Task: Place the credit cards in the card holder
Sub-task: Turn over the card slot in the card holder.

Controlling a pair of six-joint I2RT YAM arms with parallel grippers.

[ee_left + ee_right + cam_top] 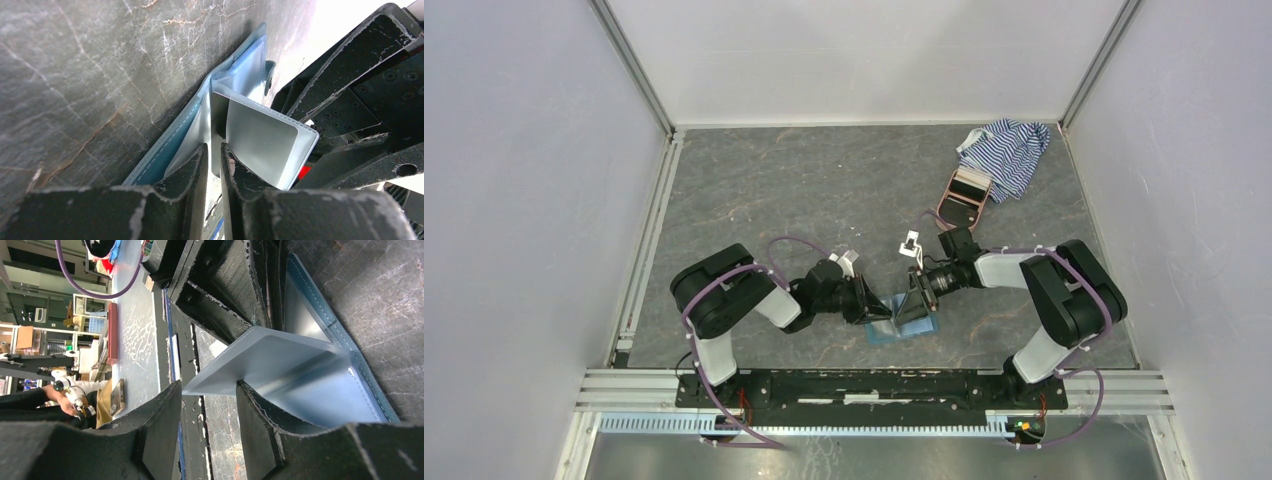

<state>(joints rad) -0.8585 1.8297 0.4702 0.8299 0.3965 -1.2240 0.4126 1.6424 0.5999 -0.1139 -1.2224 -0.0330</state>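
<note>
The teal-blue card holder [902, 330] lies open on the table between both arms. Its stitched outer side [165, 150] is flat on the slab and a pale blue leaf [260, 135] stands up from the fold. My left gripper [215, 147] is nearly shut at the holder's pale blue inner leaf. My right gripper [207, 385] is open, with the raised leaf's [260, 355] free corner just past its fingertips and nothing pinched. From above, the left gripper [876, 303] and right gripper [921, 290] almost meet over the holder.
A pink case [965, 195] lies at the back right, beside a blue-white striped cloth [1009, 155]. White walls enclose the grey slab table [804, 190]. The aluminium rail [874, 385] with both arm bases runs just below the holder.
</note>
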